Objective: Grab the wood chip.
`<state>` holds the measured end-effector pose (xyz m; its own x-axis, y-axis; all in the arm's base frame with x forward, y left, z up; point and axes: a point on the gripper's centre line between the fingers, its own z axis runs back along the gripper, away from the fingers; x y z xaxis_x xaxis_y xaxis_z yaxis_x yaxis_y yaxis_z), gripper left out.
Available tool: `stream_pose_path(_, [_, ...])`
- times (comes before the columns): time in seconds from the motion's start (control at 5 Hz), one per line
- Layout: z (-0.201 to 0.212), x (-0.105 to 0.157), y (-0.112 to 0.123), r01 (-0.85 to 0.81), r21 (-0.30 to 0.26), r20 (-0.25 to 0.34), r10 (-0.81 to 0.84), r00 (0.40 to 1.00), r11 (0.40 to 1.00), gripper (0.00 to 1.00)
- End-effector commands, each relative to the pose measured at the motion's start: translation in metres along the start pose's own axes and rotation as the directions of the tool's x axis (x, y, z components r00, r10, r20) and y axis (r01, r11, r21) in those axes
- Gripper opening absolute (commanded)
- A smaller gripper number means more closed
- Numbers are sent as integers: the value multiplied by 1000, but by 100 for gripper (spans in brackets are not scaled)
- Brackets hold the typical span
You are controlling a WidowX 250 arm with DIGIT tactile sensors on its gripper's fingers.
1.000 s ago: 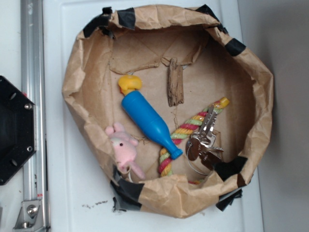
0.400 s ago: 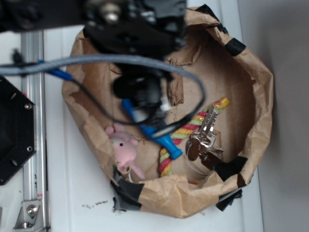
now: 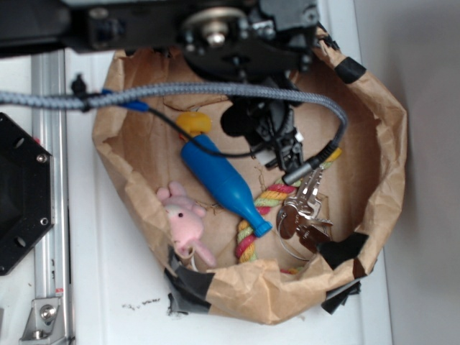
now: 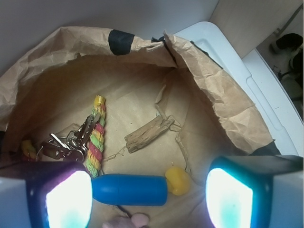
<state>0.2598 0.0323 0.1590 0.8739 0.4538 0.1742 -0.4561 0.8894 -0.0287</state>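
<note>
Approach: we hover over the bag

Gripper [image 4: 149, 199] fingers spread wide, holding nothing; wood chip [image 4: 148, 133] sits mid-frame, above the blue bottle toy [image 4: 129, 189]. Next we should centre and descend.

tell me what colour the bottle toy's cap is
Yellow cap on a blue bottle toy; clearest in the wrist view.

No text, label, brand, number or sign can be read on anything here.
</note>
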Motion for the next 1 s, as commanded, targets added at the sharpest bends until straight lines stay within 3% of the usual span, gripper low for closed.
stream_pose_path(0.0, [-24, 0, -22, -253, -35, -1, 254, 967, 967, 100])
stream_pose_path(0.2, [-36, -6, -34, -480, 29, -6, 480, 877, 877, 100])
stream_pose_path(0.8, [-36, -6, -34, -480, 29, -6, 480, 877, 877, 100])
